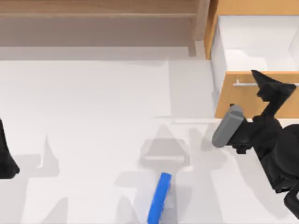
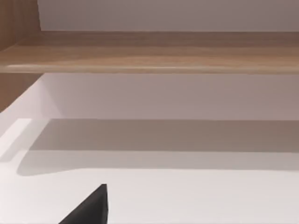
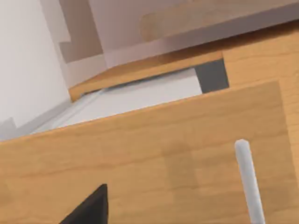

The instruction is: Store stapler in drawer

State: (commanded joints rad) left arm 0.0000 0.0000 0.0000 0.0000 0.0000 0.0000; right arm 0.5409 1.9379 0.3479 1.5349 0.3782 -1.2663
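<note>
The blue stapler (image 1: 160,198) lies on the white table near the front edge, a little right of centre, with nothing touching it. The drawer (image 1: 247,100) stands pulled out at the back right, its white interior (image 1: 254,44) bare. Its silver bar handle (image 1: 242,84) runs across the orange-brown front. My right gripper (image 1: 273,83) hovers open at the drawer front, just right of the handle's visible part. The right wrist view looks closely at the drawer front (image 3: 154,158), the handle (image 3: 248,182) and one dark finger (image 3: 91,207). My left gripper (image 1: 6,158) is parked at the table's left edge.
A brown-grey shelf unit (image 1: 98,23) runs along the back, left of the drawer; the left wrist view faces its board (image 2: 154,56). A grey cylinder (image 1: 228,126) sticks out from my right arm, in front of the drawer. White tabletop (image 1: 93,116) stretches between the arms.
</note>
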